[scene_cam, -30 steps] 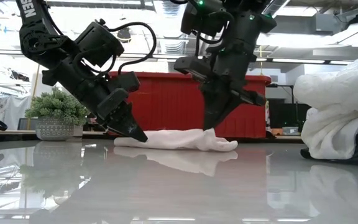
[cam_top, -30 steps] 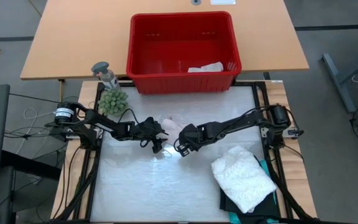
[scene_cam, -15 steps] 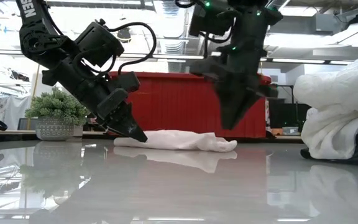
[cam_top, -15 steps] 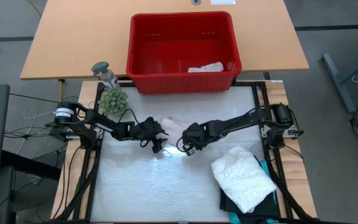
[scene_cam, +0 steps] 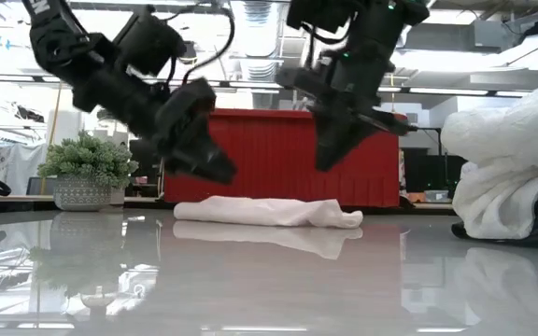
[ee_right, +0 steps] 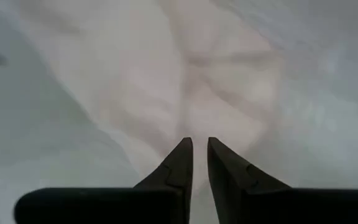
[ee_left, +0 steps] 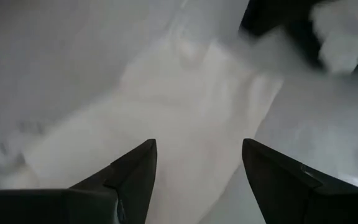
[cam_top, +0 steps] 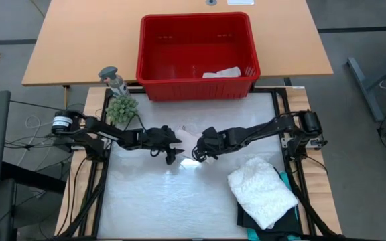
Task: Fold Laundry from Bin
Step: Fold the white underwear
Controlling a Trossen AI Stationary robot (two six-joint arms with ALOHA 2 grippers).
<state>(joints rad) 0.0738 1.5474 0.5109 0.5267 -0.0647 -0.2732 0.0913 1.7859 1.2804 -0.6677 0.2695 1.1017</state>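
Right between the two end effectors sits the small white cloth point(scene_cam: 267, 212), lying flat on the glossy tabletop point(cam_top: 179, 201) with its long axis running across from one end effector to the other; in the low view it's a low, flattened strip, a bit lumpier at the end under the right end effector point(scene_cam: 330, 157).

Left end effector point(cam_top: 173, 150) hangs just above the cloth's nearer end with its fingers point(ee_left: 129, 180) spread well apart, nothing between them; right end effector hangs over the other end, fingers point(ee_right: 179, 165) almost together with only a thin slit of a gap, and nothing pinched; neither one is touching the cloth as far as the low view shows.

Beyond both end effectors is the red bin point(cam_top: 196, 50), with a bit of pale fabric point(cam_top: 221, 72) on its floor; off to the right end effector's side there's a big white lacy top point(cam_top: 261, 191) piled on something dark and teal at the tabletop's edge; a small potted plant point(cam_top: 121, 107) stands behind the left arm; nothing sits between the end effectors and the cloth.

Tabletop is shiny enough to mirror everything; room behind shows ceiling lights and clutter.
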